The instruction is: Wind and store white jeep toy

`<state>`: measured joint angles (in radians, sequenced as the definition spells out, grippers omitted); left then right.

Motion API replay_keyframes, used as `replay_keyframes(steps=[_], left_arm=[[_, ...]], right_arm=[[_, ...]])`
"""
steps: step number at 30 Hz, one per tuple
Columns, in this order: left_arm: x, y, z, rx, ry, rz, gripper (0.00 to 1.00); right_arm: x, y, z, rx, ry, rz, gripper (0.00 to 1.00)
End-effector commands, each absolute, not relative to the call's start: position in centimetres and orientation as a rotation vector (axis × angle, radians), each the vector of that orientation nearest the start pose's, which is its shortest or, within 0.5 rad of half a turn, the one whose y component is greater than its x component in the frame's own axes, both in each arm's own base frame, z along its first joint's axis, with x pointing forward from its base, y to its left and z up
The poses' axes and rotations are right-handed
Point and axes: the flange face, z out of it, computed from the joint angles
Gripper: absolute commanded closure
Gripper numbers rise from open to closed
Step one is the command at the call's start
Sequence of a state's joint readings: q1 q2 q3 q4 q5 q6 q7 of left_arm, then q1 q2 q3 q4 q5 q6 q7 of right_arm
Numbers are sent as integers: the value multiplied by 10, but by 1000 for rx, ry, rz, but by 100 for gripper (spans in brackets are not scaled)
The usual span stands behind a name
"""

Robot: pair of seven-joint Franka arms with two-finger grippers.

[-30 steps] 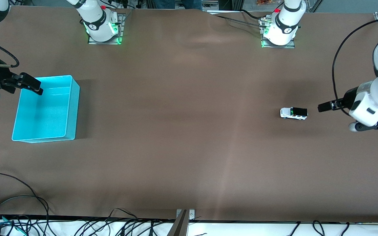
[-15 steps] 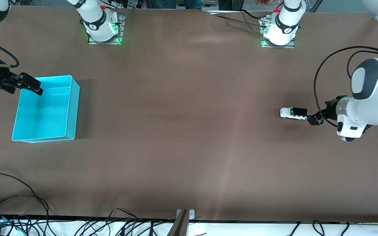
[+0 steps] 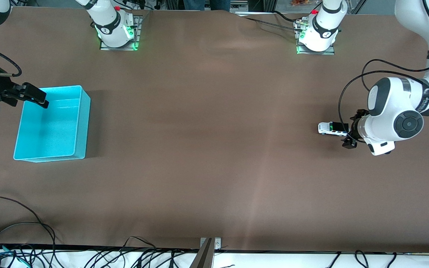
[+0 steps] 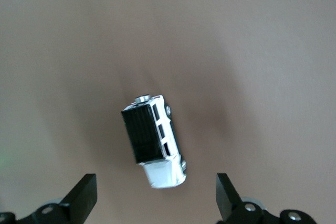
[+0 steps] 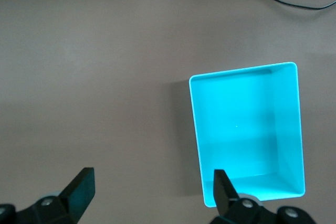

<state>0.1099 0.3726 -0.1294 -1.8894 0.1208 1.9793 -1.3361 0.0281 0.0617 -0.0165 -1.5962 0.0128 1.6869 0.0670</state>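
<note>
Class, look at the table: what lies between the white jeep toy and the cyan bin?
Nothing: in the front view, only bare brown table stretches between the white jeep toy and the cyan bin.

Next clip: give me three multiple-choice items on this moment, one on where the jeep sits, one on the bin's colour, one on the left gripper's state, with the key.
1. Where is the white jeep toy?
A. In the bin
B. On the table, toward the left arm's end
C. Held in the right gripper

2. What colour is the bin?
A. Cyan
B. Red
C. Yellow

3. What is the state of the left gripper?
A. Shut on the jeep
B. Open above the jeep
C. Open inside the bin

Key: 1 B, it rests on bare brown cloth. 2 A, its walls are plainly cyan. 3 B, the left wrist view shows both fingers spread apart, the jeep untouched below.
</note>
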Motion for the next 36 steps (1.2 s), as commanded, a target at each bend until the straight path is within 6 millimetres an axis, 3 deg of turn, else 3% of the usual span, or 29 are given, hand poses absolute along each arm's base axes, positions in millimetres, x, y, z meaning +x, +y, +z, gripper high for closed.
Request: replay_keyframes(steps=[1,6,13,24,28,36], left_arm=[[576,14,266,-2257,-1876,176,0],[561,33,250,-2197,-2033,101,0],[537,31,227,-2220,-2044,81,0],[519,27,223,-2201,-2062,81,0],[514,25,220,-2165,-2145,39,0],[516,24,216,-2125,-2200,27,9]], right_arm=[[587,9,592,-3118,99,-58,0],[587,9,593,-3119,98,-61,0],[587,9,592,-3118,99,-58,0],[587,9,593,-3117,99,-61,0],[587,9,592,-3118,99,-58,0],[587,8,592,-3118,101,-59,0]])
